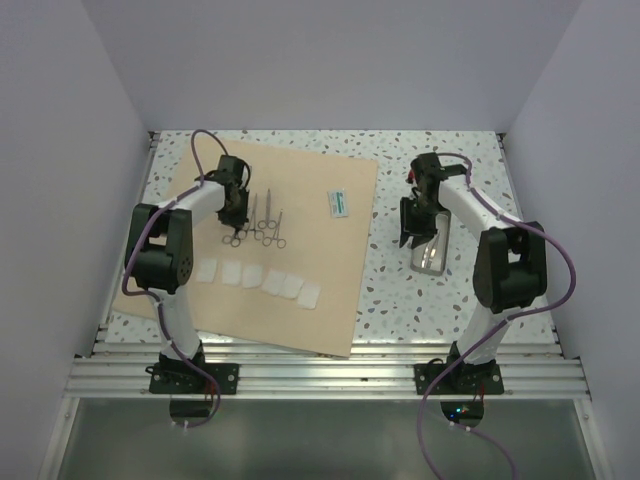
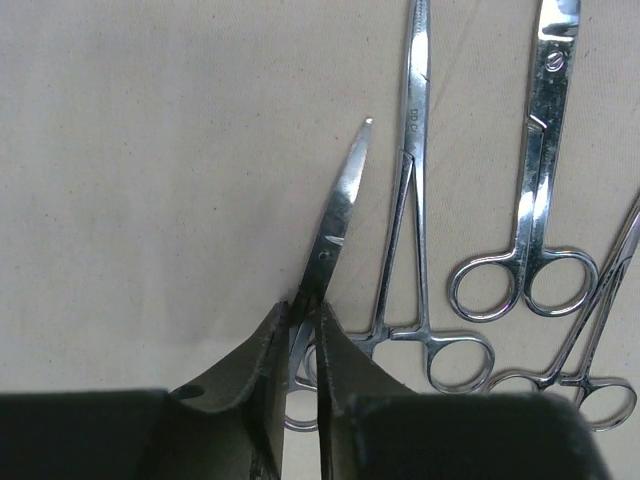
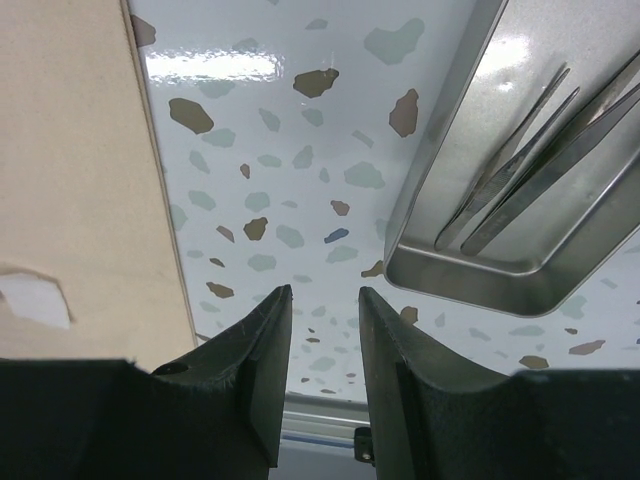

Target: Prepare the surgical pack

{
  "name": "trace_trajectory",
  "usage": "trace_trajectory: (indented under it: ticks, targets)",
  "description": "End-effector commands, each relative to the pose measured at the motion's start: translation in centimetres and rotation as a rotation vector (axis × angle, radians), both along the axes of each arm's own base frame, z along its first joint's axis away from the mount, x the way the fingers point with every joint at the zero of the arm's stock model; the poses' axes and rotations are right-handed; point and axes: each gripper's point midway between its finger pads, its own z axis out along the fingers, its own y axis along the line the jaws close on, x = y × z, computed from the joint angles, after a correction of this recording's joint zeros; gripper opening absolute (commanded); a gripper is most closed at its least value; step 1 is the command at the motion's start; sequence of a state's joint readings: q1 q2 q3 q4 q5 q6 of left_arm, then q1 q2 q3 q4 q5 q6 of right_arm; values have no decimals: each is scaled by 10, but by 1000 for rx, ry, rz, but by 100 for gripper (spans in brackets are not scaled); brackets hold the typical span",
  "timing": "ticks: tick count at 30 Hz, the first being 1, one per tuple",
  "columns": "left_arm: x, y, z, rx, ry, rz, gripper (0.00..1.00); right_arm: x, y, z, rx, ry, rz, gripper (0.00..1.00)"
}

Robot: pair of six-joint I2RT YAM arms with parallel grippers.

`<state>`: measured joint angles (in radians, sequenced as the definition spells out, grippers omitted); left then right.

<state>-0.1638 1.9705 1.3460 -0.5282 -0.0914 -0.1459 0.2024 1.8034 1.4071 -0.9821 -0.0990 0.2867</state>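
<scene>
Progress looks early-ish: your left gripper is pinched on silver steel scissors atop the tan square wrap sheet, white gauze squares laid out, right gripper half-open, empty beside the small steel tray, nothing wrapped yet

Robot lab cell, white walls, aluminium rails, speckled tabletop

I can read almost nothing from here. In the left wrist view, the forceps near the top centre of the frame carry a small stamped mark running along the steel. It is a few characters, too fine for me to make out. In the top view, a small white packet lies on the tan wrap sheet, just right of centre. It shows blue-green print, too small to read.
</scene>
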Motion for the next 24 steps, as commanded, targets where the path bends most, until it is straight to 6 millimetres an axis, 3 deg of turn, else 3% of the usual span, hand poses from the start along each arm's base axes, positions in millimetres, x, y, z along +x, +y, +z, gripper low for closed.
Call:
trace_trajectory:
  ticks: [1, 5, 14, 18, 22, 24]
  targets:
    - [-1, 1, -11, -6, 30, 5, 14, 8, 7, 23, 31, -57, 25, 37]
    - [7, 6, 5, 12, 3, 22, 0, 9, 11, 26, 40, -66, 33, 37]
    - [12, 8, 60, -6, -65, 86, 0, 11, 38, 37, 97, -91, 61, 37]
    - [8, -1, 72, -60, -69, 81, 0, 13, 51, 39, 115, -96, 80, 37]
    - [8, -5, 65, -79, -63, 62, 0, 16, 55, 40, 129, -100, 83, 37]
    - [11, -4, 55, -67, -46, 63, 22, 15, 55, 41, 127, -101, 88, 37]
